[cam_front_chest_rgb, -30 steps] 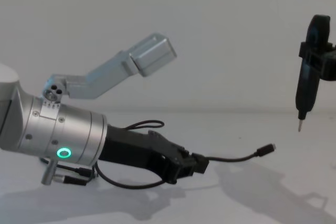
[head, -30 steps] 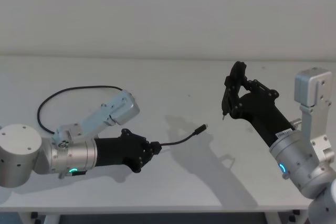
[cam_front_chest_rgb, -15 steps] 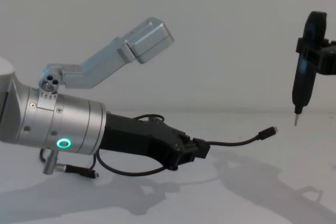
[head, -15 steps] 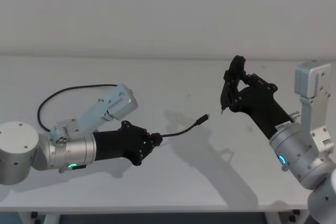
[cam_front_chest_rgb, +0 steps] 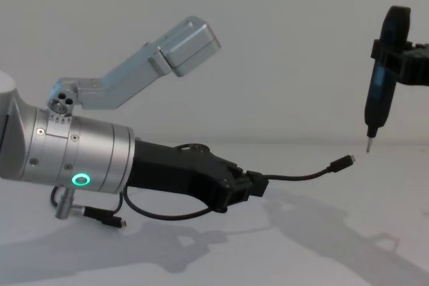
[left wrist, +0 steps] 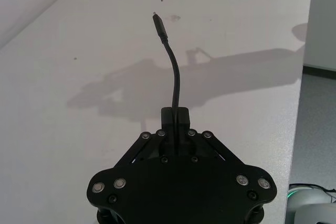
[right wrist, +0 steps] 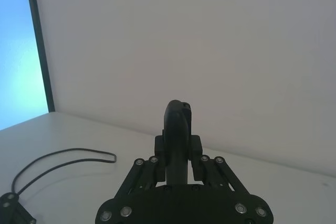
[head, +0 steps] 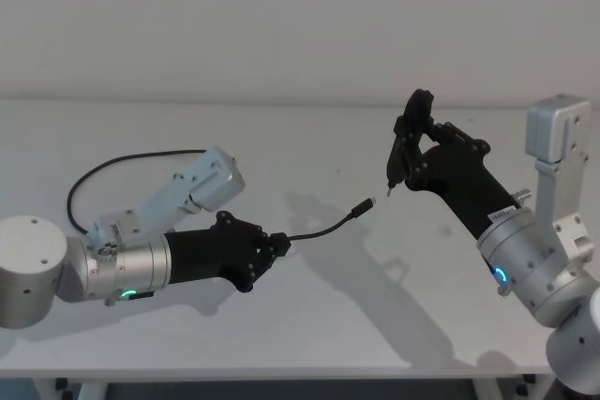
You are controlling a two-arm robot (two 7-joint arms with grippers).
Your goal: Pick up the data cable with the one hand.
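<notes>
Now your left pincer is clamped shut on the data cable above the bench. The cable's plug juts free just beside the slim pointed black tool gripped in your right pincer. The slack loops behind the left arm.

white tbl | grey wall behind | black pointed tool upright, above tbl

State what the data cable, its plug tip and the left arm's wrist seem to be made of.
Data cable: probably rubber or soft plastic sheath, matt black; it curves smoothly from the shut jaws of the left gripper. Plug tip: likely metal, a small bright glint. Left wrist: seemingly brushed aluminium, silver with soft highlights. Right gripper clasps a slim tool.
</notes>
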